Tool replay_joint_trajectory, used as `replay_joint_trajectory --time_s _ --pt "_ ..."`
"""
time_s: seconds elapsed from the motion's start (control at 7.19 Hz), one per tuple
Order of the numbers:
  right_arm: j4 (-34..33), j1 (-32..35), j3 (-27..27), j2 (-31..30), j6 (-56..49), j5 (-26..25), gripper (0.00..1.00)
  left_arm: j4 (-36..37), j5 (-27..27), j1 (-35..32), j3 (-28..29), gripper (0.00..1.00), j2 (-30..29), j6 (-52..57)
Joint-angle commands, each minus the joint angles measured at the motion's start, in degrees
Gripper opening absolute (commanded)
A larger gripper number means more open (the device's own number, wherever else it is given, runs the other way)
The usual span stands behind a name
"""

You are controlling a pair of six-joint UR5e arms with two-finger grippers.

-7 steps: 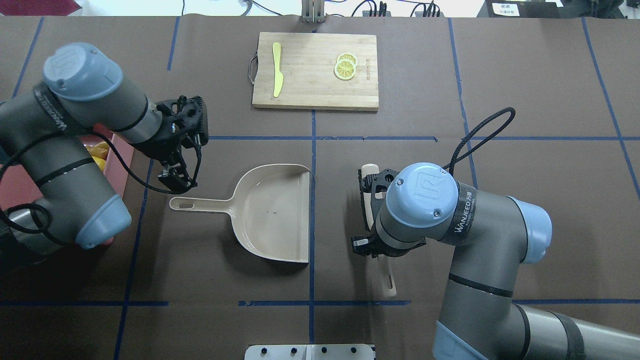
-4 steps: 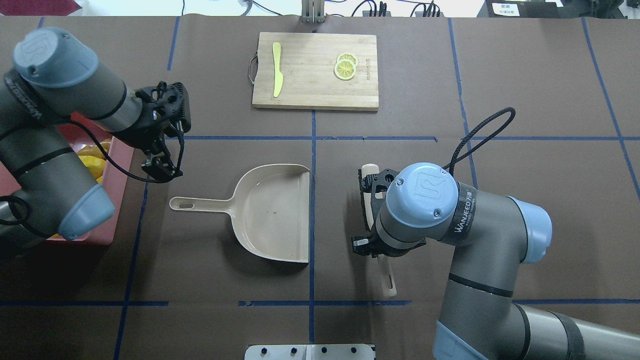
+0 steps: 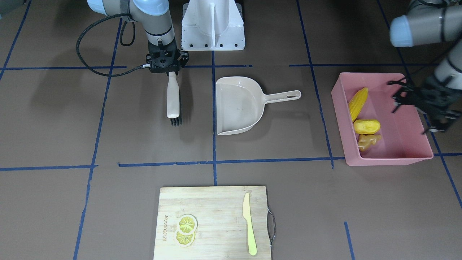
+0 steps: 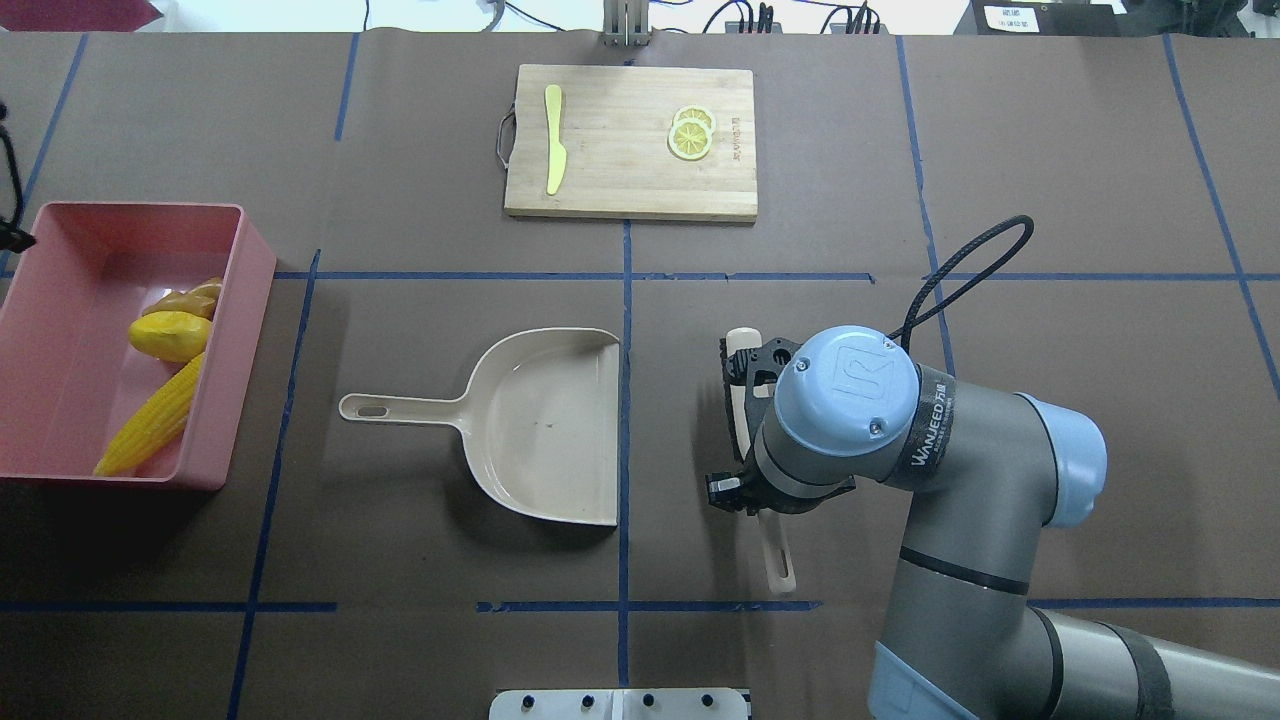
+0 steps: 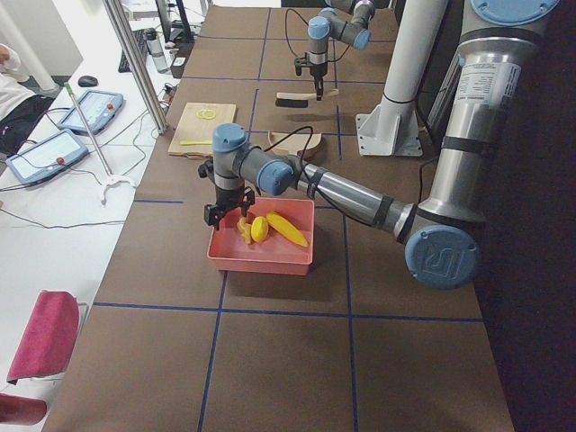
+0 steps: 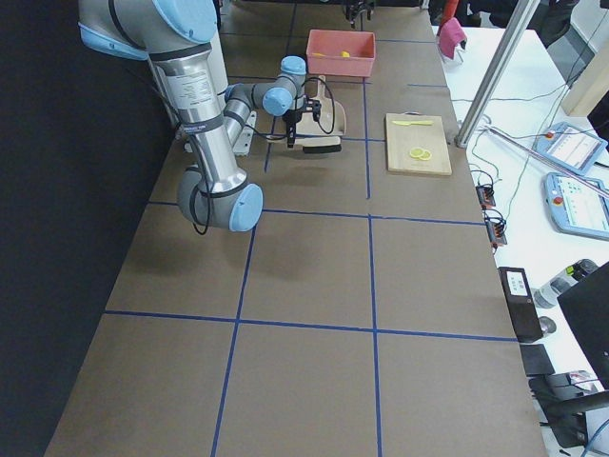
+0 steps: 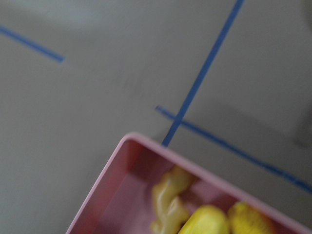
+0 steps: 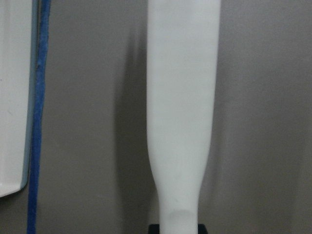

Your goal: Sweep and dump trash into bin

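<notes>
The left pincer (image 3: 413, 108), apart and empty, was pulled left from the dustpan (image 3: 238, 108) to the bin (image 3: 391, 158), where the trash (image 3: 366, 126) lay, so dumping was judged done; the right pincer (image 3: 169, 70) was clamped on the brush (image 3: 173, 97).

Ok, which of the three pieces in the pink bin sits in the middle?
The rounded yellow potato-like lump; the long corn cob lies on one side of it, the knobbly tan ginger root on the other.

Trash (image 3: 366, 126) inside pink bin (image 3: 395, 139)
</notes>
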Motion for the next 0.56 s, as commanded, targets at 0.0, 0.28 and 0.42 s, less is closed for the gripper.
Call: replay_joint_trajectory --time_s 0.0,0.28,0.42 --pt "0.00 0.00 -0.02 -0.43 0.00 -0.07 0.00 4.00 -6.20 -7.42 4.26 1.00 2.72 -10.32" --pt "0.00 0.00 0.07 -0.43 0.00 -0.15 0.00 4.98 -7.21 -12.33 4.09 1.00 8.60 -11.59" --pt "0.00 0.00 0.07 -0.34 0.00 -0.15 0.00 4.72 -7.38 -14.53 3.74 1.00 11.50 -11.16"
